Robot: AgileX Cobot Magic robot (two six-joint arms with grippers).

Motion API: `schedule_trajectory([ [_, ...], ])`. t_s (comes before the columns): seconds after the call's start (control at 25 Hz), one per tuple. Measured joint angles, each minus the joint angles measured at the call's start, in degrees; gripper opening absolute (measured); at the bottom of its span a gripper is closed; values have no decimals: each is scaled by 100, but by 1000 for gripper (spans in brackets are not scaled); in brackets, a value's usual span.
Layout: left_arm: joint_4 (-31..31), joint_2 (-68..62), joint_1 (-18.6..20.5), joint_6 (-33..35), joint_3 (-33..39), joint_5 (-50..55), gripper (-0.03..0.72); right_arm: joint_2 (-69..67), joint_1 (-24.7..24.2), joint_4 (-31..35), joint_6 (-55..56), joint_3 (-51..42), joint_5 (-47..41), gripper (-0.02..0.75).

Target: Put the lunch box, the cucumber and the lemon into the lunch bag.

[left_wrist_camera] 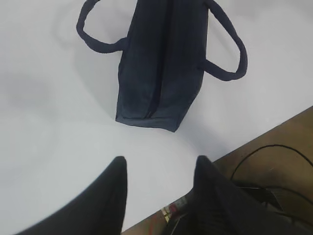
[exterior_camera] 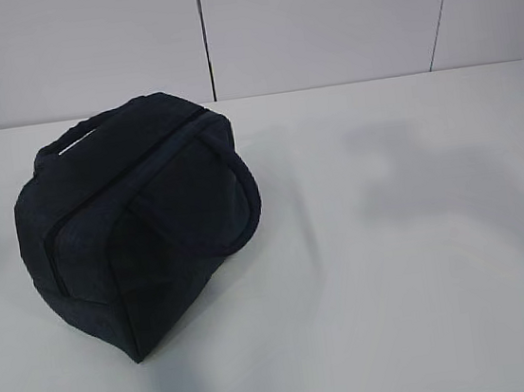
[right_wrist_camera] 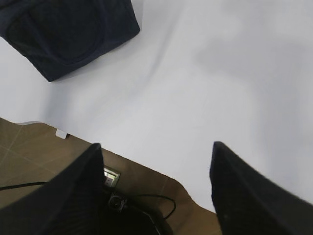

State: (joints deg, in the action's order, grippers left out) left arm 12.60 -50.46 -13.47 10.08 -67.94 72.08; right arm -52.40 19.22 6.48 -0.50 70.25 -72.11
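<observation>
The lunch bag [exterior_camera: 141, 220], dark navy with two loop handles, stands on the left of the white table [exterior_camera: 395, 266], and its top zipper seam looks closed. From above, the left wrist view shows the lunch bag [left_wrist_camera: 161, 63] lying ahead of my left gripper [left_wrist_camera: 160, 160], which is open, empty and well short of it. My right gripper [right_wrist_camera: 156, 145] is open wide and empty over the table's near edge, with a corner of the lunch bag [right_wrist_camera: 63, 34] at the upper left. The lunch box, the cucumber and the lemon are out of view. Neither arm appears in the exterior view.
The table's near edge runs under both grippers. Below it lies brown floor with black cables [left_wrist_camera: 274, 171] and a small device [right_wrist_camera: 111, 177]. A white panelled wall [exterior_camera: 317, 17] stands behind the table.
</observation>
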Motion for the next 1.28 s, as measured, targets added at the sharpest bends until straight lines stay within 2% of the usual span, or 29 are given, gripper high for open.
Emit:
schedule_trajectory([
  [0.28, -8, 1097, 0, 157, 760, 25, 304, 1577, 0, -231, 0, -578, -39, 506],
  [0.68, 4, 2779, 0, 333, 2198, 37, 302, 3316, 0, -327, -63, -1461, -73, 506],
  [1.28, 17, 4449, 0, 356, 2947, 48, 302, 4758, 0, -352, -235, -3185, -93, 506],
])
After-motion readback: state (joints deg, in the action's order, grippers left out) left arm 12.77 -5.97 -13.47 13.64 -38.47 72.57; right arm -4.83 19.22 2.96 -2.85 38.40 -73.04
